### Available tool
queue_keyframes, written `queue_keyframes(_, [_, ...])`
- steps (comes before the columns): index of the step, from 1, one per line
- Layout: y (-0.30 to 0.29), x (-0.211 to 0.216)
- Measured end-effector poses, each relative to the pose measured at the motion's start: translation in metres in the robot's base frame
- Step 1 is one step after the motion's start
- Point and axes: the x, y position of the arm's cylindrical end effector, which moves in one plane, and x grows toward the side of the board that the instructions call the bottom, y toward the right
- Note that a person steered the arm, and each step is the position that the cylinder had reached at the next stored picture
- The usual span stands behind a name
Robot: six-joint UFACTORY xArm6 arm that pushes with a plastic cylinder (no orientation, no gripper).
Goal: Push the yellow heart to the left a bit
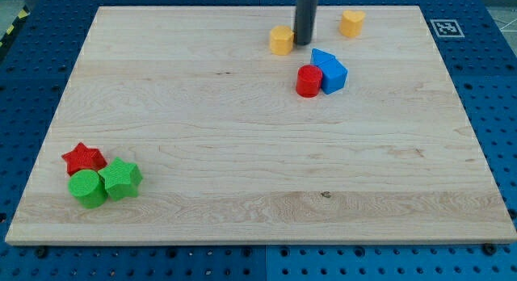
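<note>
The yellow heart (351, 23) lies near the view's top, right of centre, on the wooden board (242, 152). My tip (304, 42) comes down from the top edge and stands left of the heart, with a clear gap between them. A second yellow block (281, 39), roughly hexagonal, sits just left of the tip, close to it or touching. Below and right of the tip, a red cylinder (308, 81) touches a blue block (329, 71).
At the view's bottom left stand a red star (83, 158), a green cylinder (87, 188) and a green star (121, 178), clustered together. A white marker tag (445, 27) sits off the board's top right corner. Blue pegboard surrounds the board.
</note>
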Motion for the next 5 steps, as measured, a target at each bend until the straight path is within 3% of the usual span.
queue_keyframes(3, [-0.09,0.02])
queue_keyframes(5, [0.001,-0.01])
